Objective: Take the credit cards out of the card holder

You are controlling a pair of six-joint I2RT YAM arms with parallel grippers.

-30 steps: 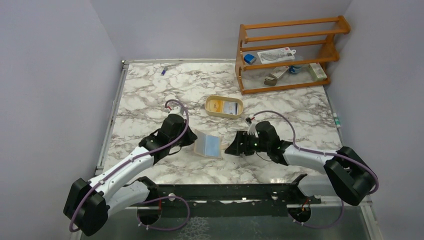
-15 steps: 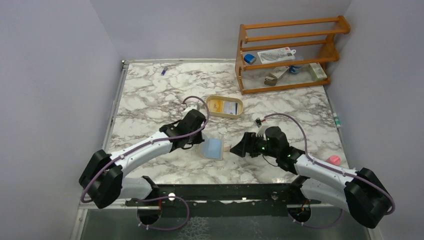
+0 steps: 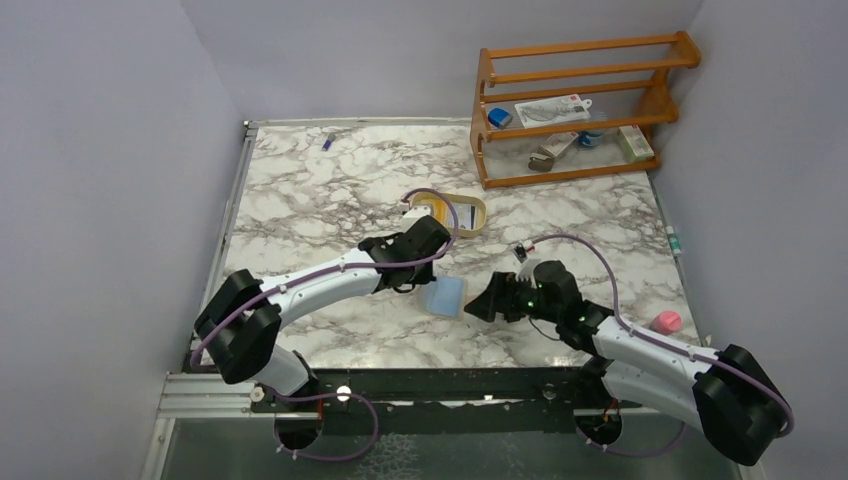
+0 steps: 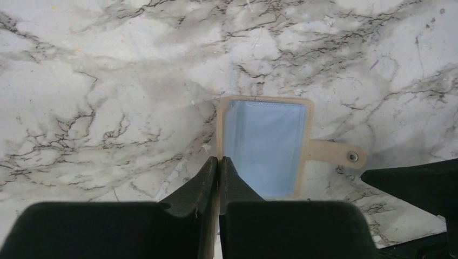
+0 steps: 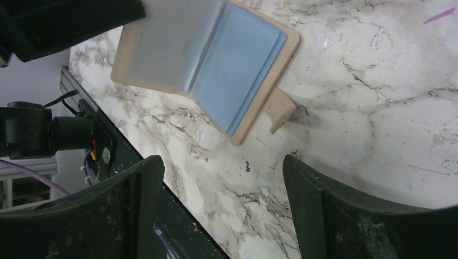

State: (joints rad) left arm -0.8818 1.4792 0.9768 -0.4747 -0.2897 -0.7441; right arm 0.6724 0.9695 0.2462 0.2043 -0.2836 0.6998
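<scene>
Mid-table: left pincer (image 4: 219, 161) pinched shut on card holder (image 4: 264, 145) edge; right pincer (image 5: 222, 164) wide apart, beside strap (image 5: 281, 110).

Soft, even light from overhead keeps the white grey-veined marble bench (image 3: 300, 200) bright, with no glare. Shadows are faint and blurred at the edges, one lying beside the tan leather-like card holder (image 5: 205, 65). The wrist views are sharp on the bench; their near black fingers (image 4: 208, 186) look dark and slightly soft.
</scene>
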